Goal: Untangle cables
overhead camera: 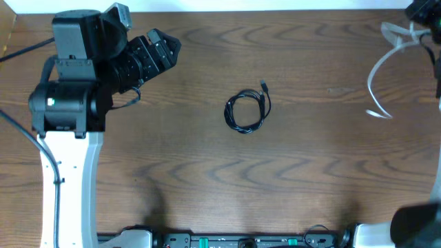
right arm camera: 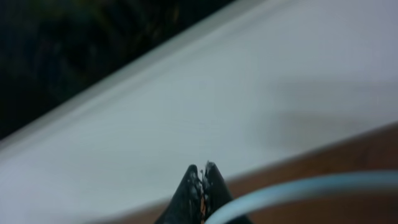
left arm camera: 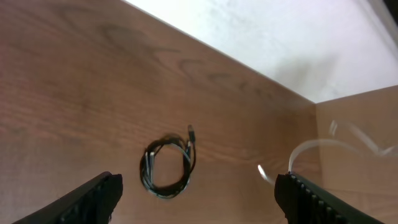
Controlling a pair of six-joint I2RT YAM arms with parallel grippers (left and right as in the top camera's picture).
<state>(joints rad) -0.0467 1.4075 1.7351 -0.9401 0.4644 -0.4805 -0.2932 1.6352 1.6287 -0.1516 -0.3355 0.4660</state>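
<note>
Wood-grain table (overhead camera: 207,179) bears a coiled black cable (overhead camera: 248,110) and arcing white cable (overhead camera: 371,83).

- Table (overhead camera: 207,179) — brown wood-grain top, fills almost the whole overhead frame; a pale strip runs beyond its far edge along the top.
- Black cable (overhead camera: 248,110) — lies flat on the wood just right of frame centre, wound into a small roundish coil of several turns. A plug end pokes out at the coil's upper right.
- White cable (overhead camera: 374,79) — upper right of the frame. Its free end lies on the wood; the rest arcs toward the top right corner, where the right gripper holds it.
- The two cables lie well apart.
- Thick black cord (overhead camera: 21,49) — crosses the wood at the far left edge.
</note>
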